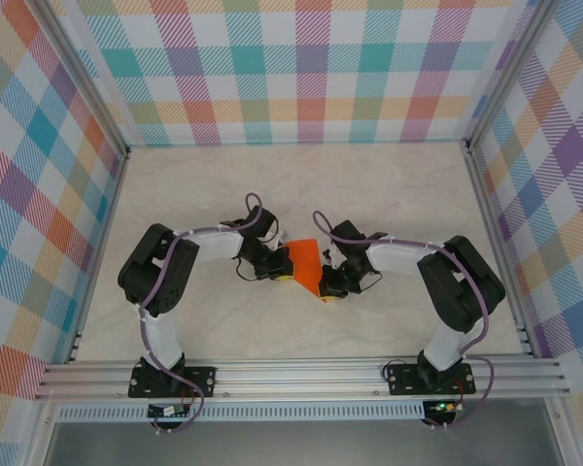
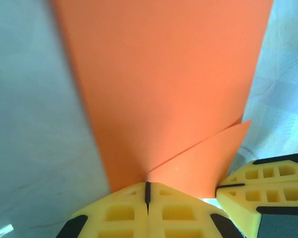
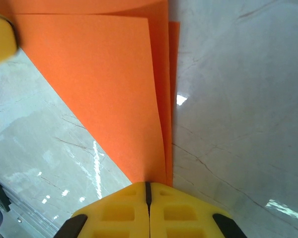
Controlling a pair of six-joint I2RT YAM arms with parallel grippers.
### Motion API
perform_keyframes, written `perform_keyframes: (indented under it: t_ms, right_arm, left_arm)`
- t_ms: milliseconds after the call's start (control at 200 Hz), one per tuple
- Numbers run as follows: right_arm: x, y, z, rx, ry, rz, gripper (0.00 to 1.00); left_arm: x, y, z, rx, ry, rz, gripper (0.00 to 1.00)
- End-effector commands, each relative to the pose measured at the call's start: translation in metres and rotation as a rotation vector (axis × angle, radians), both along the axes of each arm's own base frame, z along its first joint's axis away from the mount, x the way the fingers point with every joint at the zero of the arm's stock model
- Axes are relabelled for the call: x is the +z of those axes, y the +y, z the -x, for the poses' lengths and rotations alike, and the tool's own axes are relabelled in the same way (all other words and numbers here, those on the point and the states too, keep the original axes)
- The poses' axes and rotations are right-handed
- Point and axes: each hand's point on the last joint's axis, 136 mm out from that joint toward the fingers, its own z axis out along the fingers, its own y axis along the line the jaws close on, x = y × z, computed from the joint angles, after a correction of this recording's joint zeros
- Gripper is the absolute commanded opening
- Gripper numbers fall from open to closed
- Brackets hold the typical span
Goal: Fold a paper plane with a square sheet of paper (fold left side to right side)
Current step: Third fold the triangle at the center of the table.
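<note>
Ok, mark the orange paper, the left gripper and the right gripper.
orange paper [image 1: 304, 260]: top view, middle of its visible face.
left gripper [image 2: 148, 189]: left wrist view, seam between its closed yellow fingertips.
right gripper [image 3: 148, 189]: right wrist view, seam between its closed yellow fingertips.

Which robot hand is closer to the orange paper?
Neither, a tie. The left gripper pinches the thin bright orange paper sheet on its left side, the right gripper on its right side.

The square sheet of paper [image 1: 304, 262] was bright orange and plain, folded over with layered edges nearly matching, 1 flap corner jutting out. It sat at the counter's [image 1: 389, 194] middle, pinched by the left claw [image 2: 148, 191] and the right claw [image 3: 149, 191].
</note>
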Motion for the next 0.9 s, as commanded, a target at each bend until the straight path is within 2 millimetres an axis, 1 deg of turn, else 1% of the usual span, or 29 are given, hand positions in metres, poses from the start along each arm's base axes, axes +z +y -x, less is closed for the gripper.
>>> perform_keyframes:
  t_ms: [0, 90, 150, 275, 375, 460, 525, 575, 615, 650, 735, 770, 785, 895]
  right_arm:
    - [-0.029, -0.035, 0.027, 0.007, 0.096, 0.177, 0.06]
    - [-0.029, -0.035, 0.028, 0.006, 0.098, 0.177, 0.06]
    - [-0.028, -0.034, 0.027, 0.007, 0.097, 0.168, 0.06]
    - [-0.024, -0.026, 0.022, 0.004, 0.075, 0.128, 0.07]
    - [-0.011, -0.016, 0.011, 0.005, 0.013, 0.067, 0.08]
    - [0.009, -0.009, -0.002, 0.012, -0.077, 0.020, 0.13]
    - [0.029, -0.008, -0.013, 0.013, -0.157, -0.009, 0.21]
    - [0.041, -0.012, -0.020, 0.013, -0.211, -0.007, 0.27]
    - [0.050, -0.017, -0.025, 0.013, -0.251, 0.006, 0.33]
    - [0.056, -0.020, -0.029, 0.016, -0.286, 0.019, 0.38]
    - [0.062, -0.027, -0.038, 0.035, -0.348, 0.061, 0.49]
    - [0.062, -0.028, -0.041, 0.043, -0.358, 0.077, 0.51]
    - [0.061, -0.028, -0.042, 0.047, -0.358, 0.082, 0.53]
    - [0.052, -0.021, -0.049, 0.064, -0.351, 0.085, 0.58]
  left_arm:
    - [-0.031, 0.056, -0.014, 0.088, 0.011, -0.188, 0.00]
    - [-0.030, 0.064, -0.021, 0.110, 0.018, -0.178, 0.00]
    - [-0.026, 0.067, -0.023, 0.119, 0.010, -0.173, 0.00]
    - [-0.006, 0.068, -0.023, 0.126, -0.034, -0.153, 0.00]
    - [0.015, 0.070, -0.021, 0.143, -0.080, -0.135, 0.00]
    - [0.033, 0.071, -0.019, 0.169, -0.115, -0.112, 0.09]
    - [0.047, 0.072, -0.015, 0.183, -0.139, -0.092, 0.16]
    - [0.055, 0.073, -0.011, 0.195, -0.149, -0.078, 0.25]
    - [0.061, 0.073, -0.008, 0.207, -0.157, -0.059, 0.30]
    - [0.065, 0.071, -0.006, 0.217, -0.159, -0.036, 0.34]
    - [0.069, 0.064, 0.001, 0.243, -0.154, 0.024, 0.42]
    - [0.070, 0.060, 0.004, 0.249, -0.142, 0.050, 0.45]
    - [0.072, 0.057, 0.001, 0.253, -0.156, 0.071, 0.46]
    - [0.068, 0.038, 0.002, 0.256, -0.138, 0.119, 0.51]
